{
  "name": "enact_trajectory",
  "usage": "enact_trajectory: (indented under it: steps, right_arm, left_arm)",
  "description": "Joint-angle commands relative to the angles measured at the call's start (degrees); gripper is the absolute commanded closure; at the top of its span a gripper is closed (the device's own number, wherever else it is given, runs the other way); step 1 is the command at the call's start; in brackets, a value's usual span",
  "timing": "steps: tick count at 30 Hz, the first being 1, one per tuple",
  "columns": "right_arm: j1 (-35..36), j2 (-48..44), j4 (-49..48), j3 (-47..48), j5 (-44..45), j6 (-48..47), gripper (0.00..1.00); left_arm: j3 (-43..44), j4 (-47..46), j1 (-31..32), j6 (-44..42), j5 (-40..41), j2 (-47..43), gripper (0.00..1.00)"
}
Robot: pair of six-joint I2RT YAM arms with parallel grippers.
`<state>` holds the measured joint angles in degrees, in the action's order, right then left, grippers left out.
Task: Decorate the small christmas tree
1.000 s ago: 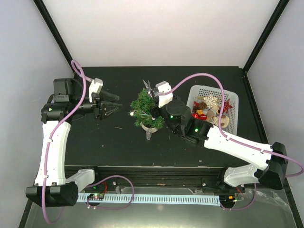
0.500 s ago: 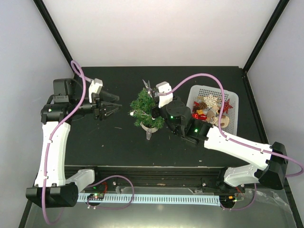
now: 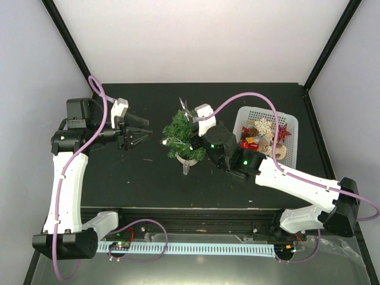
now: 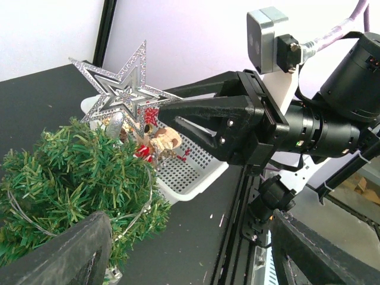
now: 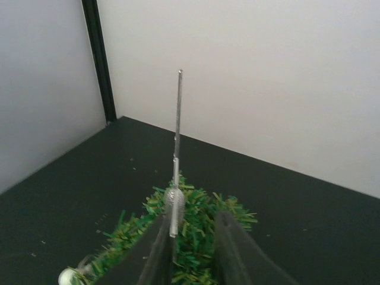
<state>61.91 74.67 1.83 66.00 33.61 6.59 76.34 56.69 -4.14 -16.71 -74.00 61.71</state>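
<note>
The small christmas tree (image 3: pixel 180 140) stands mid-table in its white pot (image 3: pixel 187 160), and it also shows in the left wrist view (image 4: pixel 65 172) and the right wrist view (image 5: pixel 202 221). A silver star (image 3: pixel 185 107) stands upright on its top, and it shows face-on in the left wrist view (image 4: pixel 122 89) and edge-on in the right wrist view (image 5: pixel 177 124). My right gripper (image 3: pixel 191 120) is at the treetop with its jaws slightly apart (image 5: pixel 194 217). The star's stem rests by the left finger (image 5: pixel 159 249). My left gripper (image 3: pixel 141 130) is open and empty, left of the tree (image 4: pixel 190 261).
A white mesh basket (image 3: pixel 262 110) with red, gold and white ornaments sits right of the tree, behind my right arm; it also shows in the left wrist view (image 4: pixel 190 172). A thin light string with a white bulb (image 3: pixel 164 142) winds round the tree. Black frame posts stand at the back corners.
My right wrist has shifted slightly to the left at the treetop. The star has shifted and turned slightly; the tree and left arm have not moved.
</note>
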Motion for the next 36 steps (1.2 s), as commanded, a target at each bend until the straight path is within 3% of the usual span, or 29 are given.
enact_trajectory:
  steps: [1, 5, 7, 36]
  right_arm:
    - [0.0, -1.1, 1.4, 1.8, 2.0, 0.0, 0.71]
    - [0.0, -1.5, 1.8, 2.2, 2.7, 0.3, 0.49]
    - [0.0, -1.8, 1.6, 2.0, 2.7, 0.5, 0.45]
    - [-4.0, 1.9, 4.0, 0.6, -0.1, 3.7, 0.43]
  left_arm:
    - [-0.3, -1.5, -0.6, 0.4, -1.9, -1.1, 0.26]
    - [-0.4, -1.5, -0.5, 0.4, -1.8, -1.3, 0.25]
    - [-0.5, -1.6, -0.5, 0.5, -1.8, -1.4, 0.25]
    - [-2.2, -2.8, -1.2, 1.3, -2.1, -3.4, 0.2]
